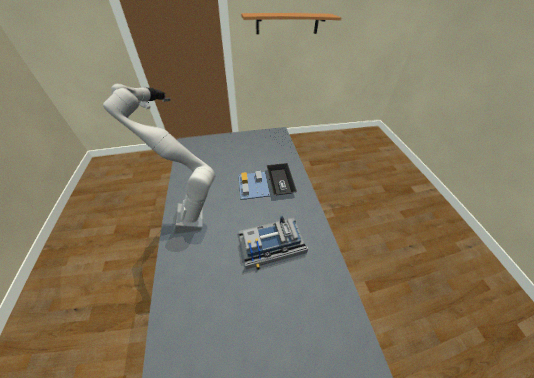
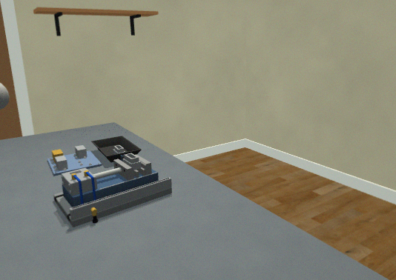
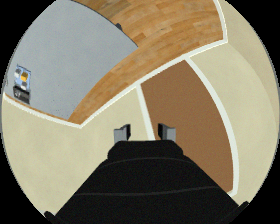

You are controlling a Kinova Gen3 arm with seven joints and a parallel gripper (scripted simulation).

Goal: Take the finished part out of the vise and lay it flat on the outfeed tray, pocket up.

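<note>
The gripper is standing fully released with nothing between its fingers, raised high above the table and well away from the vise, pointing toward the brown door. The white arm is rising from its base, which is sitting on the table well apart from the vise, on the side away from the vise's grey rail. In the wrist view the two finger tips are showing spread apart against the door and wall, with the table a large grey patch at the upper left.

The vise is sitting on the table with its jaws at the end nearer the outfeed tray. The finished part is sitting between those jaws, pocket facing up, as the exterior view shows. A silver screw is running from the jaws toward the grey block with two blue straps at the vise's other end. A small yellow-topped knob is standing just in front of the vise's rail.

The dark outfeed tray is lying just beyond the vise, and a small pale item is resting on its floor. Beside the tray, a light blue plate is carrying grey blocks and one yellow-topped block. A wooden shelf is hanging on the wall far behind the vise
</note>
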